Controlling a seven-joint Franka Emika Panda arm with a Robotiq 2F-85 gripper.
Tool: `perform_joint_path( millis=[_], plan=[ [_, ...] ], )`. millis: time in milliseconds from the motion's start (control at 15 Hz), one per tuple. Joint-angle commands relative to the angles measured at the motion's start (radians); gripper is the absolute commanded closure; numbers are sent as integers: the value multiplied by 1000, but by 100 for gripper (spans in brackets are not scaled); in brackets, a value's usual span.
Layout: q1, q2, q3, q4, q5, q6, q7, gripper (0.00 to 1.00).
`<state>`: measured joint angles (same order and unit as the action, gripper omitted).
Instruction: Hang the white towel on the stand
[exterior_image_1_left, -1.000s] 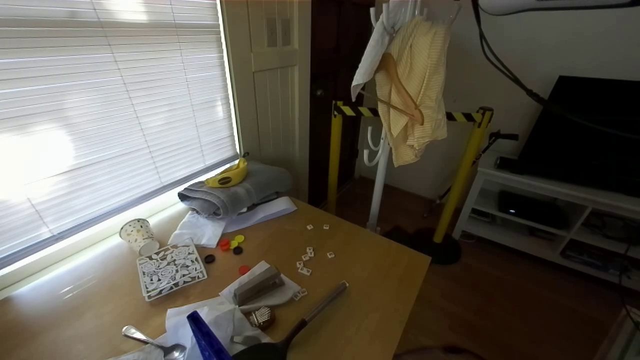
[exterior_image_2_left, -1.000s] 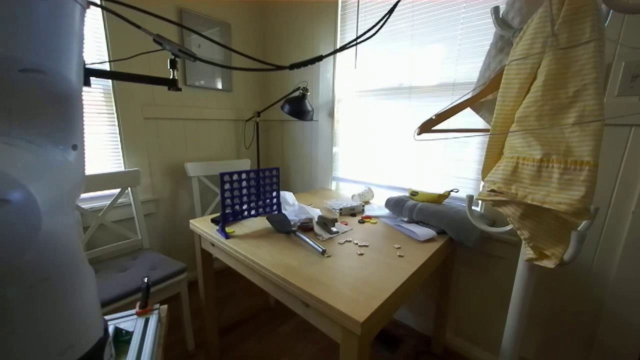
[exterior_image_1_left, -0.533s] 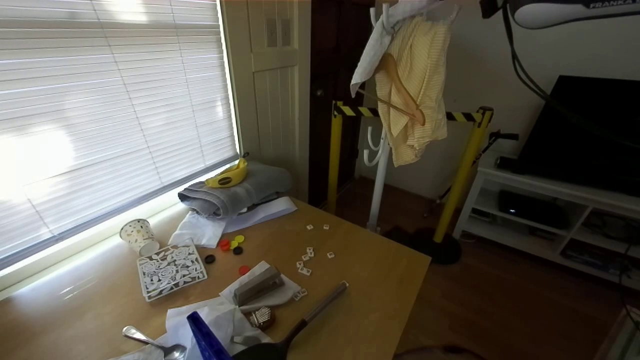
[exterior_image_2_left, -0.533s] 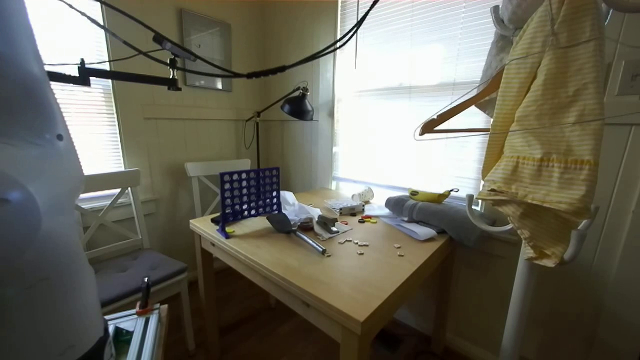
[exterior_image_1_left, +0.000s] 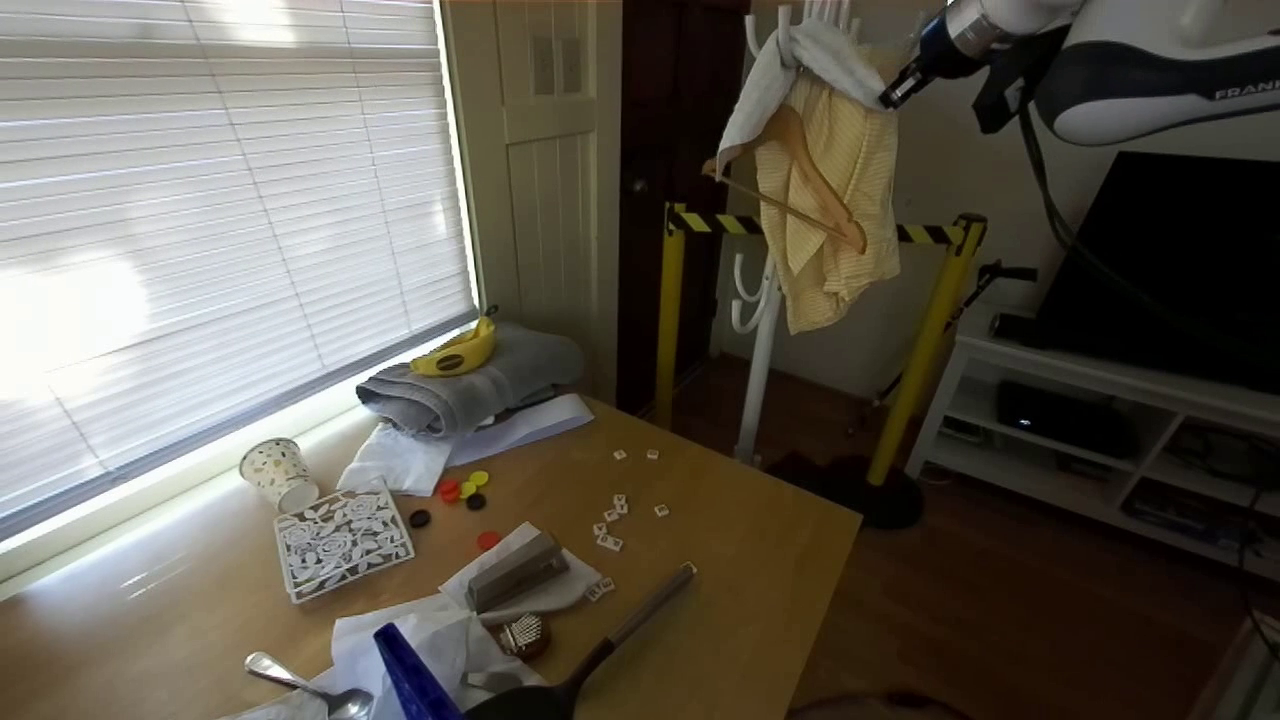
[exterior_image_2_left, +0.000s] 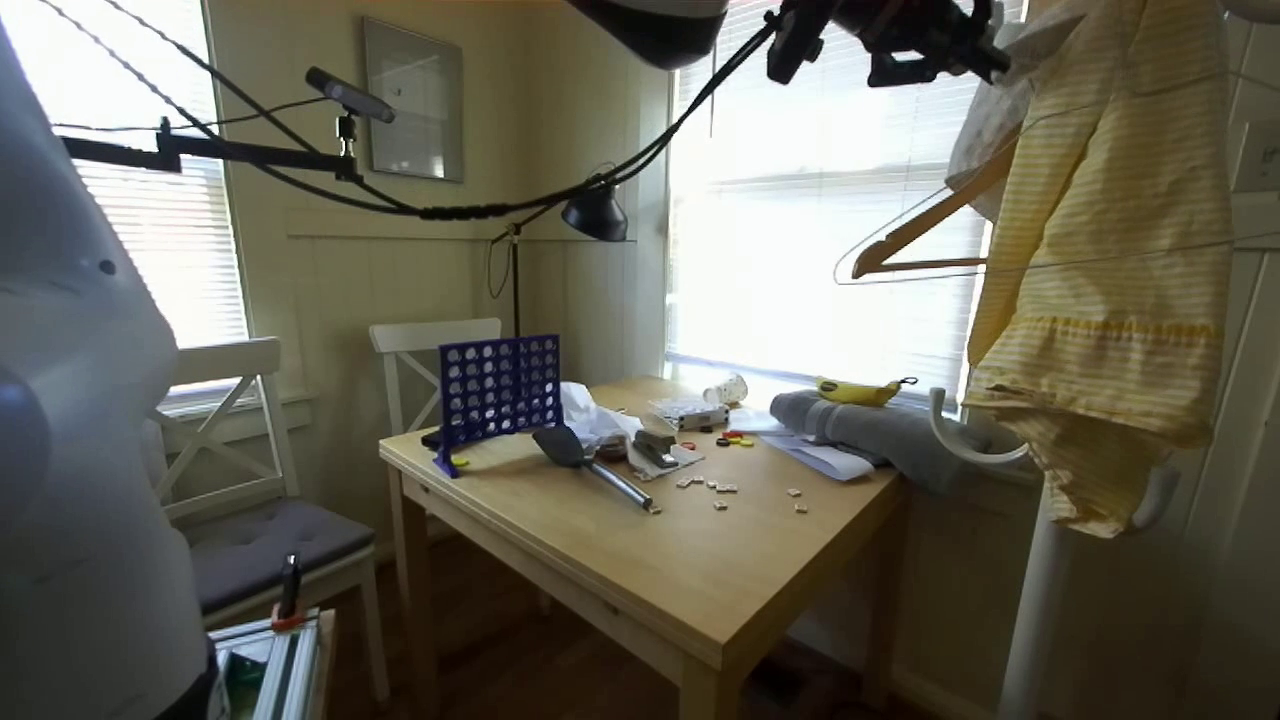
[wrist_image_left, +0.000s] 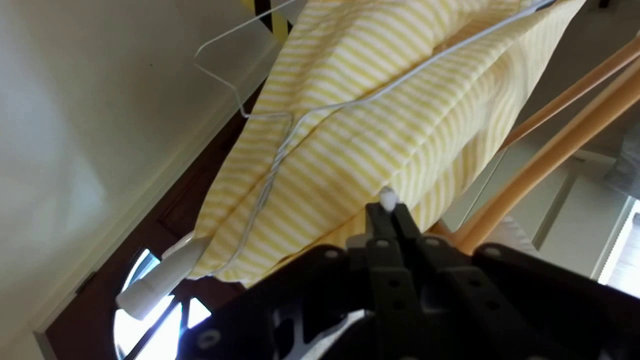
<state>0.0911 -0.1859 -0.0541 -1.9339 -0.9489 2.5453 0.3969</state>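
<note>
Ok, tool (exterior_image_1_left: 889, 101) looks clamped on near end of white towel (exterior_image_1_left: 838, 62); long axis rises from there to top of stand (exterior_image_1_left: 757, 370), off one edge of counter (exterior_image_1_left: 755, 570). Release probably next.

White towel (exterior_image_1_left: 757, 95) on the white stand (exterior_image_1_left: 758, 365)
Bunched at an upper hook (exterior_image_1_left: 784, 22), one end hanging down, the other stretched sideways; the stand's pole (exterior_image_2_left: 1037, 600) upright, with curved hooks (exterior_image_1_left: 742, 326) lower down

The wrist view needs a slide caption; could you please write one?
Gripper pinching a bit of white towel, with yellow-striped cloth and a wooden hanger beyond.
</note>
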Motion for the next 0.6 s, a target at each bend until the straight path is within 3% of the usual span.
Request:
perform_joint_path(
  millis=[0, 333, 400, 533],
  plan=[
    [-38, -30, 40, -81, 68, 22, -35, 99],
    [-53, -24, 64, -99, 121, 18, -56, 99],
    [-53, -23, 66, -98, 136, 13, -64, 70],
    [-52, -23, 68, -103, 179, 6, -97, 63]
  ],
)
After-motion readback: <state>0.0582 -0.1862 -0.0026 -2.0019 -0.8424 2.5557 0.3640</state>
